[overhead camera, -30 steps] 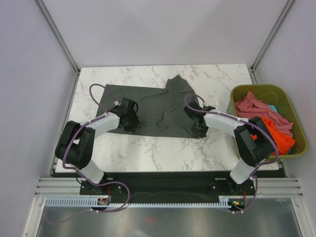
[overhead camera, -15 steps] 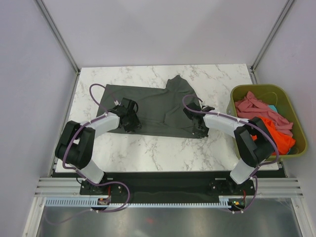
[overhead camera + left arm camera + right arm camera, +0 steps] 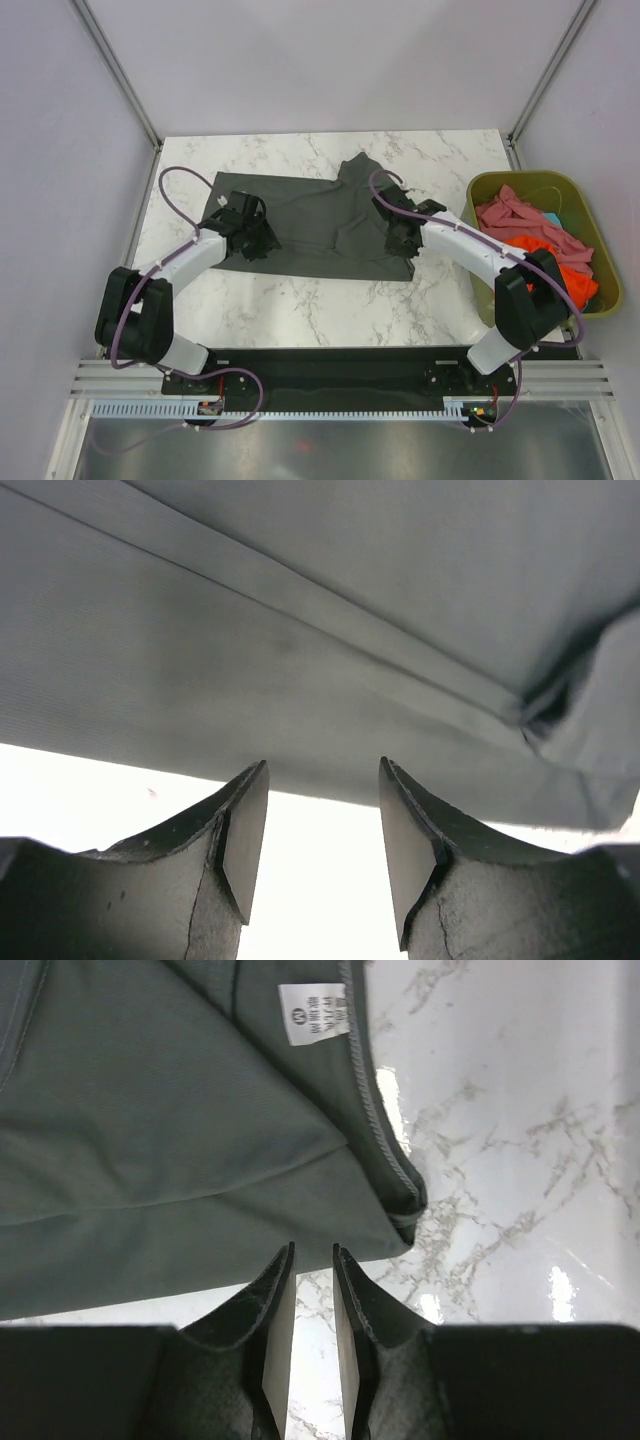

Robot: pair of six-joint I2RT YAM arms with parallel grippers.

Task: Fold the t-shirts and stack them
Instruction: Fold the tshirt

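The marble table [image 3: 300, 300] carries the dark grey t-shirt [image 3: 310, 215], spread nearly flat across its far half, with 1 bunched part rising at the right rear. To the right, off the table's edge, the olive bin [image 3: 520, 176] holds the pink t-shirt [image 3: 520, 225] and the orange t-shirt [image 3: 572, 280] in a loose heap.

The grey cloth looks light, thin and limp. It should drape and wrinkle instead of keeping a crease, and it may slide on the glossy marble, so I judge a pinch at 2 points along the near edge safest.

The left claw [image 3: 322, 770] sits at the near-left edge with its jaws about half apart and nothing between them, the cloth just ahead. The right claw [image 3: 313, 1250] sits at the near-right corner with its jaws only a narrow slit apart, also gripping nothing.

The stitched hem [image 3: 385, 1150] at that corner is the thickest, firmest hold. A small white label [image 3: 312, 1013] lies beyond.
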